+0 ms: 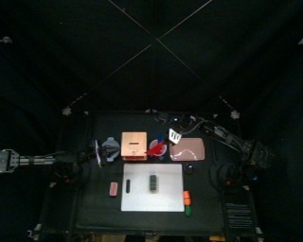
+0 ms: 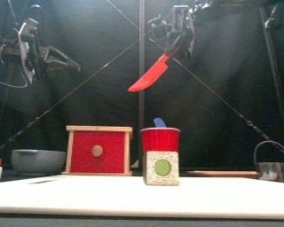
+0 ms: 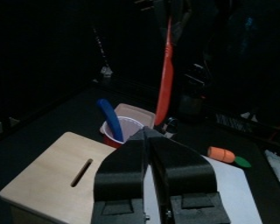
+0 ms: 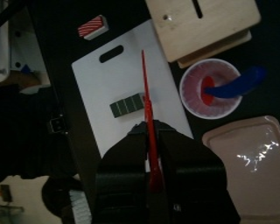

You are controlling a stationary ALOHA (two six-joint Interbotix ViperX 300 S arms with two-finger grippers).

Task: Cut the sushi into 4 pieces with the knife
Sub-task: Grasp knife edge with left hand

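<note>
- Right gripper [image 2: 174, 43]: clenched on the red knife [image 2: 149, 76], held high, blade slanting down
- Sushi roll [image 1: 155, 181]: lies on the white cutting board [image 1: 139, 194], blocks in 1 row, touching
- Left gripper [image 3: 154, 164]: jaws pressed together, grasping nothing, by the wooden box [image 1: 133, 146]
- Blue-handled utensil [image 2: 159, 122]: standing in the red cup [image 2: 160, 142]
</note>
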